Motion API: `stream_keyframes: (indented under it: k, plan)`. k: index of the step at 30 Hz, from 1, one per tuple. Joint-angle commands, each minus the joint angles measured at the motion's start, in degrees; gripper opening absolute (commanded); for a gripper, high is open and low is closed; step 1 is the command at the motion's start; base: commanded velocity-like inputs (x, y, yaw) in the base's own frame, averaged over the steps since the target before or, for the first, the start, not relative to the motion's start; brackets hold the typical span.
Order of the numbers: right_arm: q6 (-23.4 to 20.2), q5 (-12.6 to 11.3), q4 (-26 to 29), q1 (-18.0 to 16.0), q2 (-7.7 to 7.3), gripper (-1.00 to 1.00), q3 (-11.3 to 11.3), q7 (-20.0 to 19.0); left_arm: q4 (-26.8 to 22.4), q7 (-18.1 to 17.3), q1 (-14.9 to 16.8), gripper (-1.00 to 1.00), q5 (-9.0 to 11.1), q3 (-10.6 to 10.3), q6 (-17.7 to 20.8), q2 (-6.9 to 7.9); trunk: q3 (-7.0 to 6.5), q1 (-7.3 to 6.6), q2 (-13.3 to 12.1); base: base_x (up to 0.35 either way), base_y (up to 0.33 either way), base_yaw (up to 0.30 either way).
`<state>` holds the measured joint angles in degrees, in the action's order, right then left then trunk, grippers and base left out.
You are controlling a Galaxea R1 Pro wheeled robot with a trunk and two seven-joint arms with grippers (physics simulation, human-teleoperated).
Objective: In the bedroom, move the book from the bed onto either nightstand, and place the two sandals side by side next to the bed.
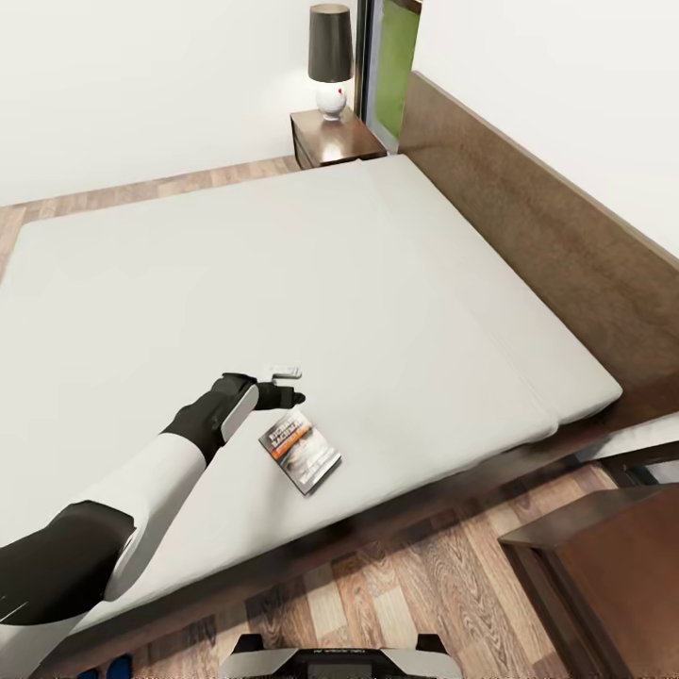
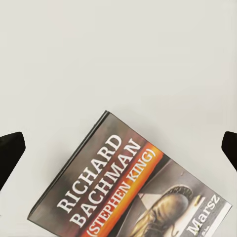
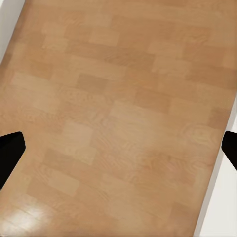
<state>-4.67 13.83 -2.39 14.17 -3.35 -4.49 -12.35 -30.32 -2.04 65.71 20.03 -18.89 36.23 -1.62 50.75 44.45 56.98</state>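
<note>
Bk (image 1: 300,452) flat on bed (image 1: 283,273) mattress

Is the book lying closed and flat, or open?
Closed and flat: the book lies cover-up on the mattress, its title readable in the left wrist view, no pages showing. The left pincer hovers open beside it.

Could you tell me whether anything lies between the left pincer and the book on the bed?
Nothing visible does. The left pincer hovers open just beyond the book, which lies flat on the bare mattress with no other object between them.
</note>
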Motion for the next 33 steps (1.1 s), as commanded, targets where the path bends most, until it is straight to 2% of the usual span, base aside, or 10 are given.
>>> stream_keyframes:
  k: [1,33]
  plan:
    - [-0.17,0.05,0.1,0.03,-0.01,1.0,-0.43,-0.21,-0.03,-0.16,0.1,1.0,-0.15,-0.09,0.21,0.02,0.12,0.01,0.03,0.0,0.0,0.0]
    - [-0.17,0.05,0.1,0.68,0.0,1.0,-0.43,-0.21,0.21,-0.16,0.56,1.0,-0.16,-0.09,0.25,0.03,3.14,0.01,0.03,0.0,0.0,0.0]
